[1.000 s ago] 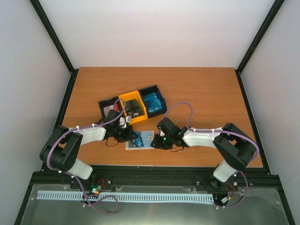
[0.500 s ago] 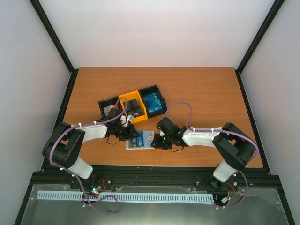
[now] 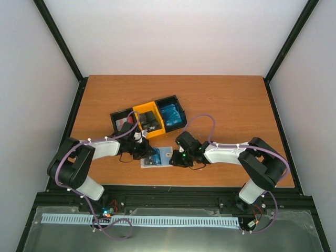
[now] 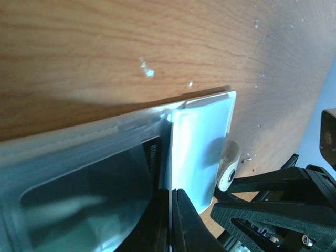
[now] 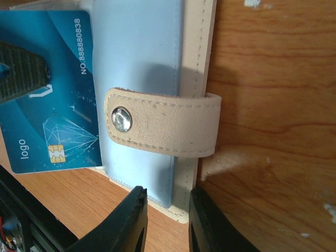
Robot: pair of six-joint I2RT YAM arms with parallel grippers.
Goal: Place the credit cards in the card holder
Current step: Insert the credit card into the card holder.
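The beige card holder lies open near the table's front edge, pale blue inside, its snap tab folded across the right half. A blue credit card lies over the holder's left half. My left gripper is shut on the card's thin edge; one of its fingers rests on the card. My right gripper is narrowly open, its tips straddling the near corner of the holder's right half. In the top view the left gripper and right gripper flank the holder.
A black-and-yellow three-compartment tray stands just behind the holder, with blue cards in its right bin and dark cards in the middle one. The table's front edge runs close below both grippers.
The left arm's elbow has shifted slightly to the right. Both grippers have stayed at the card holder.
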